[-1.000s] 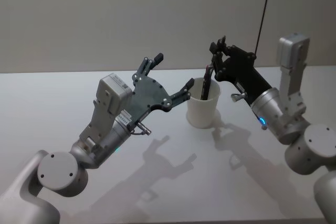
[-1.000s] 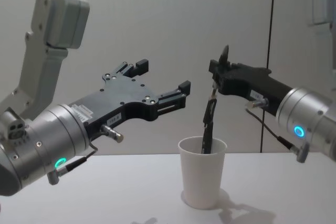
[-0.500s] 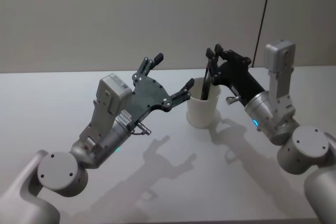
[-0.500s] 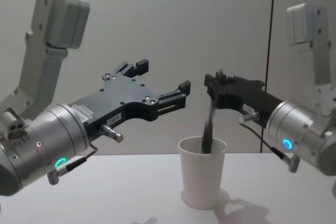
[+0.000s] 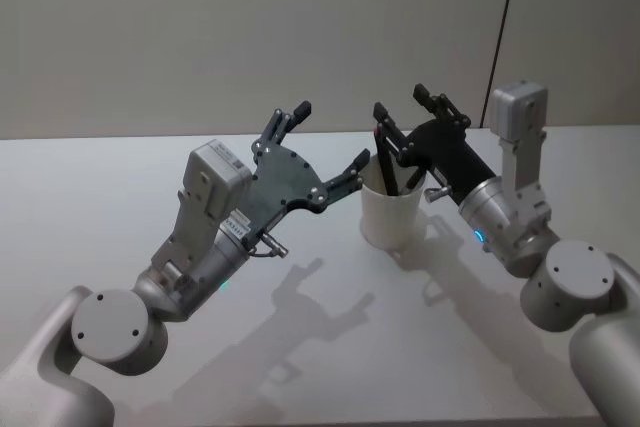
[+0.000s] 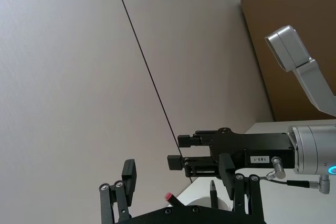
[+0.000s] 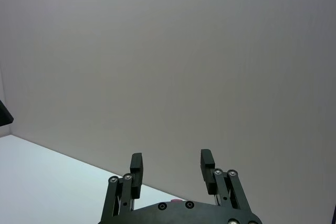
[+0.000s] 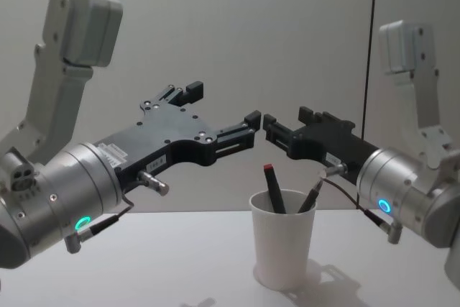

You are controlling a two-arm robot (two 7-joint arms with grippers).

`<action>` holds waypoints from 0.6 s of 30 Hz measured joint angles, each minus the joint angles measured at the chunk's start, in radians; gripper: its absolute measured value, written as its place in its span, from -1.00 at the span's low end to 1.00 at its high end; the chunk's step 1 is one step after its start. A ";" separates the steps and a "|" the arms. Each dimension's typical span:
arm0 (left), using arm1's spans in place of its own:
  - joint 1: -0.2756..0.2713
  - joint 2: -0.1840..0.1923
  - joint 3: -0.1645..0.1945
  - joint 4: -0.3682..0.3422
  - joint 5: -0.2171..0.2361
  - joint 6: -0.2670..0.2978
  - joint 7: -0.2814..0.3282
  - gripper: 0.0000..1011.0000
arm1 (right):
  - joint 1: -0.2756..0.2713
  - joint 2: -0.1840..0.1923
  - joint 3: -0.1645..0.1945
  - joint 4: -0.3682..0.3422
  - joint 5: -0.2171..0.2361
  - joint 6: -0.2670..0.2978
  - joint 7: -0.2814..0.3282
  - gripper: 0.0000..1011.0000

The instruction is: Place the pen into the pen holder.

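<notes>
The left end effector [image 8: 215, 116] hovers above the worktop [image 5: 120, 177] on the near-left side of the pen holder [image 8: 282, 239], fingers spread wide, holding nothing, unchanged from 1 second ago. The right end effector [image 8: 284, 129], which 1 second ago gripped the pen [image 8: 273, 188] over the cup, now has its fingers parted and empty, level with and just above the rim. The pen is released: it leans inside the pen holder, red cap uppermost, beside a second dark pen [image 8: 310, 196]. Judgement: placement is achieved; only withdrawal of the right arm remains. The pen holder is a plain white paper cup, tapered to its base, rolled rim, upright toward the far edge of the worktop, with both pens overtopping it.
</notes>
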 joint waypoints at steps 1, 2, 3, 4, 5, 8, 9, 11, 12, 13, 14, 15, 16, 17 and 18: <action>0.000 0.000 0.000 0.000 0.000 0.000 0.000 0.99 | 0.002 -0.001 0.000 0.004 0.000 -0.001 0.000 0.36; 0.000 0.000 0.000 0.000 0.000 0.000 0.000 0.99 | 0.003 -0.001 0.000 0.007 0.000 -0.002 0.000 0.38; 0.000 0.000 0.000 0.000 0.000 0.000 0.000 0.99 | 0.004 -0.002 0.000 0.010 0.000 -0.003 0.000 0.48; 0.000 0.000 0.000 0.000 0.000 0.000 0.000 0.99 | 0.004 -0.002 0.000 0.010 0.000 -0.003 0.000 0.48; 0.000 0.000 0.000 0.000 0.000 0.000 0.000 0.99 | 0.006 -0.002 0.000 0.014 -0.001 -0.004 0.001 0.59; 0.000 0.000 0.000 0.000 0.000 0.000 0.000 0.99 | 0.008 -0.004 0.000 0.019 -0.001 -0.005 0.001 0.77; 0.000 0.000 0.000 0.000 0.000 0.000 0.000 0.99 | 0.009 -0.004 0.000 0.020 -0.001 -0.006 0.001 0.84; 0.000 0.000 0.000 0.000 0.000 0.000 0.000 0.99 | 0.010 -0.004 0.001 0.023 -0.001 -0.007 0.002 0.93; 0.000 0.000 0.000 0.000 0.000 0.000 0.000 0.99 | 0.010 -0.004 0.001 0.024 -0.001 -0.007 0.002 0.96; 0.000 0.000 0.000 0.000 0.000 0.000 0.000 0.99 | 0.011 -0.005 0.001 0.026 -0.001 -0.008 0.002 0.98; 0.000 0.000 0.000 0.000 0.000 0.000 0.000 0.99 | 0.011 -0.005 0.001 0.026 -0.001 -0.008 0.002 0.98; 0.000 0.000 0.000 0.000 0.000 0.000 0.000 0.99 | 0.012 -0.005 0.001 0.027 -0.001 -0.008 0.002 0.98; 0.000 0.000 0.000 0.000 0.000 0.000 0.000 0.99 | 0.012 -0.005 0.001 0.028 -0.001 -0.008 0.002 0.98; 0.000 0.000 0.000 0.000 0.000 0.000 0.000 0.99 | 0.012 -0.005 0.001 0.028 -0.001 -0.008 0.002 0.98; 0.000 0.000 0.000 0.000 0.000 0.000 0.000 0.99 | 0.013 -0.005 0.001 0.030 -0.001 -0.009 0.002 0.98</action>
